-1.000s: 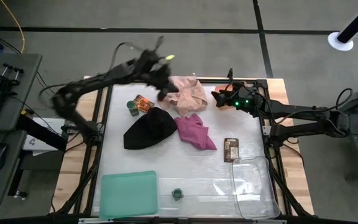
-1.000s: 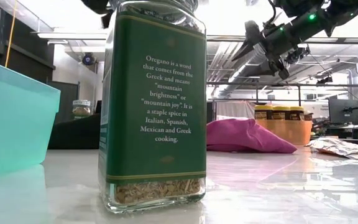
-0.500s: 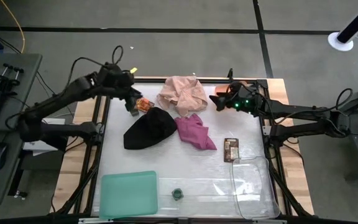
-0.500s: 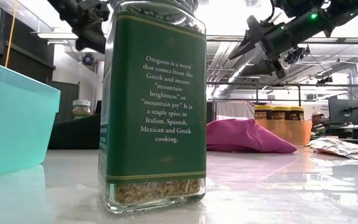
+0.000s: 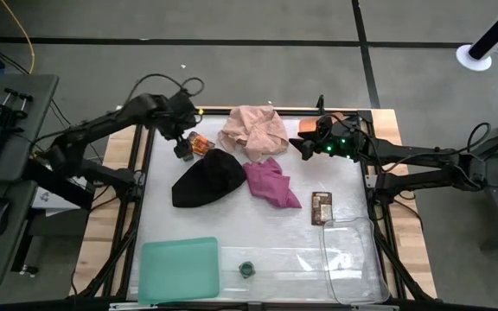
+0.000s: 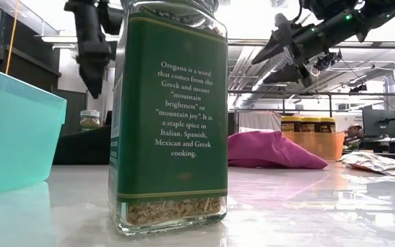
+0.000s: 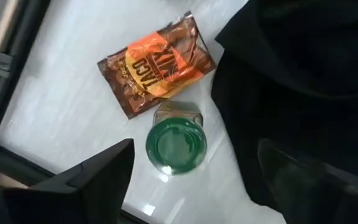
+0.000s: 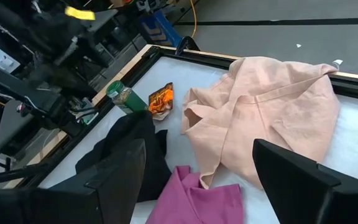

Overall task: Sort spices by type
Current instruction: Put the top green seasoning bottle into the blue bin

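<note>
— Hovering above the far-left part of the table (image 5: 171,226): left gripper (image 5: 182,147), fingers spread wide, holding nothing. Directly beneath, between the two fingers in the left wrist view: green-lidded jar (image 7: 176,145), upright, lid facing up.

— Touching that jar or apart?

— Apart; raised clear of it in the low view, pointing down. Just beside the jar, toward the far edge: orange and brown packet (image 7: 156,63), lying flat, nearly touching the jar. On the jar's other side: black cloth (image 5: 207,179), close to the jar, edge near one finger's path.

— Right side?

— Held in the air at the far-right of the table: right gripper (image 5: 304,142), fingers parted, empty. Beside it, at the far edge: orange tray (image 6: 313,146) with yellow-lidded jars (image 6: 310,124) standing in it. Between the two grippers: pink cloth (image 5: 253,130), crumpled. In front of that: magenta cloth (image 5: 271,182), touching the black cloth.

— Remaining spices?

— Second packet (image 5: 322,207) flat on the right, at the rim of the clear tray (image 5: 353,257). Second green-lidded jar (image 5: 246,269) upright at the near edge, labelled oregano, between the green tray (image 5: 180,269) and the clear tray.
</note>
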`<move>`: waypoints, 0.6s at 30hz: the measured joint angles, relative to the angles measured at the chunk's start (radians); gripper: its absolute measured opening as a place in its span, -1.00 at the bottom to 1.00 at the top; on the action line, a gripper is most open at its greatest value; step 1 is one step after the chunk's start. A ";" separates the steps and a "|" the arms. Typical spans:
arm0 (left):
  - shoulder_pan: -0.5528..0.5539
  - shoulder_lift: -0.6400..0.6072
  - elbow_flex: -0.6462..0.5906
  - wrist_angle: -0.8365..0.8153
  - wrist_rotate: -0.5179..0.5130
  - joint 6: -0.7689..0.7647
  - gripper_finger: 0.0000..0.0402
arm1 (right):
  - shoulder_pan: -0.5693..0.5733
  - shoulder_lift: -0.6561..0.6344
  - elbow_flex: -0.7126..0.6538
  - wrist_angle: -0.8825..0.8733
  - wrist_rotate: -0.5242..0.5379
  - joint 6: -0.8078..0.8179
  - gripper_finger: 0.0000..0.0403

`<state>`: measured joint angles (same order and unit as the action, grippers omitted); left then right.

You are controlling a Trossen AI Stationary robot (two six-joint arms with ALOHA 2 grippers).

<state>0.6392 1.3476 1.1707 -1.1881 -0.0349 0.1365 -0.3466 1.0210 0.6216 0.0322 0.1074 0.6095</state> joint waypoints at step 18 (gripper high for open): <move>0.073 0.189 -0.027 -0.027 0.048 0.133 0.66 | 0.000 0.000 0.000 -0.044 0.000 0.045 0.44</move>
<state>0.7119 1.5362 1.1437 -1.2151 0.0134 0.2695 -0.3466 1.0210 0.6216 -0.0119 0.1076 0.6544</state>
